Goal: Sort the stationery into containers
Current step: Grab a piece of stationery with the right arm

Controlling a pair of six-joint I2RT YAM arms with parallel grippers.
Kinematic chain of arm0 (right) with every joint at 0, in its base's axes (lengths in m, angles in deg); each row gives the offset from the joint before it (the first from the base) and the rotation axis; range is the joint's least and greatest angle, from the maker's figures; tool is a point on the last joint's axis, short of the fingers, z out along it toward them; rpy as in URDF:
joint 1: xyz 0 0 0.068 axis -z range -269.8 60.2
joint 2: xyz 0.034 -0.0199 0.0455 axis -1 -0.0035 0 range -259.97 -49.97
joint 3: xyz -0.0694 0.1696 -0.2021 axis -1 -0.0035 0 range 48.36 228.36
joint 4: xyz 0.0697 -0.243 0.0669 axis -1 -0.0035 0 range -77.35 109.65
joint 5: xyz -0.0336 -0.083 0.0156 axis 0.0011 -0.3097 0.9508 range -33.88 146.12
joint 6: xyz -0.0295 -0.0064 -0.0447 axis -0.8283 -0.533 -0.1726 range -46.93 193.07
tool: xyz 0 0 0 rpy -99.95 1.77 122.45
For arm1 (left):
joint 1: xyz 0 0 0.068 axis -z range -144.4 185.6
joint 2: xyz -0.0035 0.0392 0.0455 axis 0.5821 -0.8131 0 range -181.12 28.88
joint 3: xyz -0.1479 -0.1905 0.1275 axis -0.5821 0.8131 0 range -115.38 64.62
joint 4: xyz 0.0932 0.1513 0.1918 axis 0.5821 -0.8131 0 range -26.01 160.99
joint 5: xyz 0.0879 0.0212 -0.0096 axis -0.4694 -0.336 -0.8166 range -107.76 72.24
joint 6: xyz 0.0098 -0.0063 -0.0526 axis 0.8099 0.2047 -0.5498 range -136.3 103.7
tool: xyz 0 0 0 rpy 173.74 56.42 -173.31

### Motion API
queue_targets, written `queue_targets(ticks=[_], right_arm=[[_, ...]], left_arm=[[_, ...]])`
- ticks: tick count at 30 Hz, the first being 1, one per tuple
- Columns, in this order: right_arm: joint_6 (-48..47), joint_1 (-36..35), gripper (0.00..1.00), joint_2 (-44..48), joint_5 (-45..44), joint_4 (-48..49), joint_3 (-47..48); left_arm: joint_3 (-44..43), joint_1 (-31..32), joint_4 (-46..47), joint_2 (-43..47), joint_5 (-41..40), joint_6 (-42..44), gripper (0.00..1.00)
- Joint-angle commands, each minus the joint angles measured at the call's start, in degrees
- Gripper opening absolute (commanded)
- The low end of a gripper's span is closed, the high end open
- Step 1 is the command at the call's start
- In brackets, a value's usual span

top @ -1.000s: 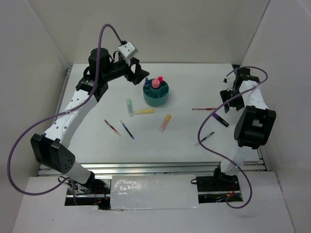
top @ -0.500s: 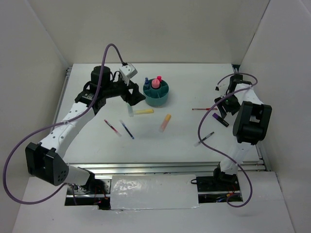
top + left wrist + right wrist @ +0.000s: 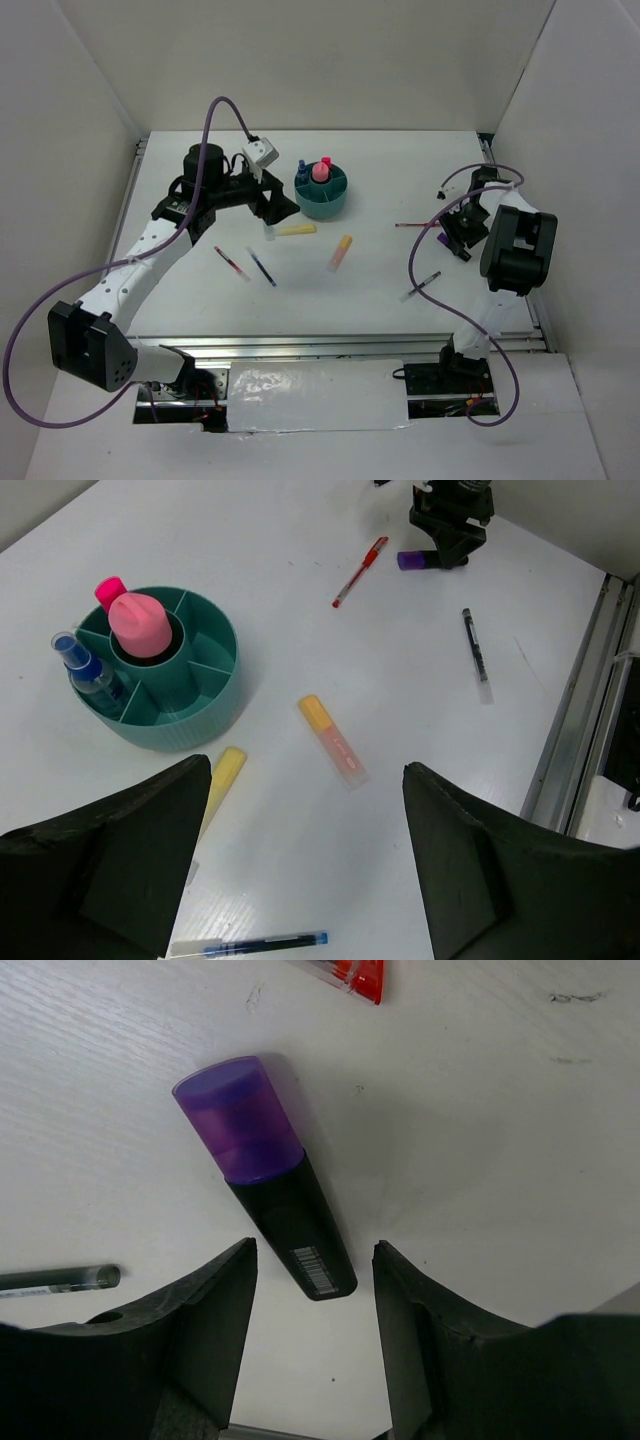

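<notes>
The teal organizer (image 3: 322, 203) stands at the back centre. It holds a pink bottle (image 3: 321, 171) in its central cup and a blue-capped bottle (image 3: 301, 170). My left gripper (image 3: 275, 210) hovers open and empty just left of the organizer, over a green marker that is mostly hidden. In the left wrist view the organizer (image 3: 215, 695), a yellow marker (image 3: 225, 775), an orange marker (image 3: 330, 738) and a blue pen (image 3: 260, 943) lie ahead of the gripper (image 3: 307, 780). My right gripper (image 3: 312, 1260) is open, low over a purple-capped black marker (image 3: 270, 1180), whose black end lies between the fingertips.
On the table lie a yellow marker (image 3: 296, 229), an orange marker (image 3: 341, 252), a red pen (image 3: 231, 263), a blue pen (image 3: 262, 267), a second red pen (image 3: 415, 224) and a black pen (image 3: 420, 286). White walls enclose the table on three sides.
My left gripper has swung from behind the organizer down to its left front, over the green marker. My right gripper has come forward and down onto the purple-capped marker.
</notes>
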Motion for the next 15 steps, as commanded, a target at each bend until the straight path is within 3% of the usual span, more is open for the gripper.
queue_targets(ticks=[1, 15], right_arm=[[-3.6, 0.9, 0.57, -0.2, 2.5, 3.8, -0.6], [-7.4, -0.2, 0.49, -7.0, 0.4, -6.1, 7.1]], left_arm=[[-0.2, -0.3, 3.0, 0.5, 2.5, -0.8, 0.9], [0.3, -0.9, 4.9, -0.6, 3.2, -4.2, 0.91]])
